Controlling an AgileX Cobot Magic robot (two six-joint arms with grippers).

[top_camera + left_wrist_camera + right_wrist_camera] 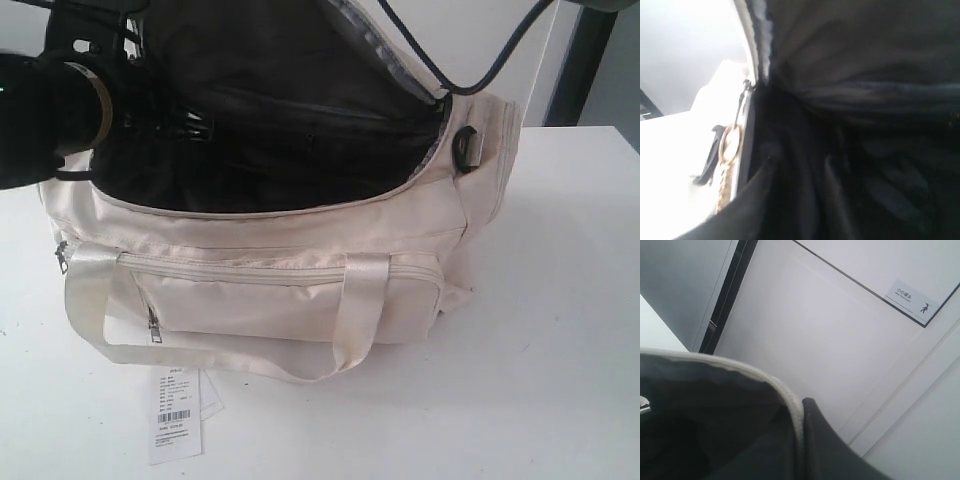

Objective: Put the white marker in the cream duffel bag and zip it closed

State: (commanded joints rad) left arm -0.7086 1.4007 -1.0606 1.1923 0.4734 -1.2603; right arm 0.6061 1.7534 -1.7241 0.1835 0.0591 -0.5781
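Cream duffel bag [300, 290]: the raised flap runs off the exterior view's upper edge. The black lining swallows detail, so the contents can't be made out. Left arm [50, 100] is cropped at the frame edge. Left pincer [192, 127] is lost in the dark interior, jaws unreadable. Left wrist view is blurred. Hang tag [178, 415] print is too small to read. Right pincer is outside the exterior view.

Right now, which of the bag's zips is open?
The bag's top zip, gaping over the black lining. The long front-pocket zip and the short upright zip beside it both look shut.
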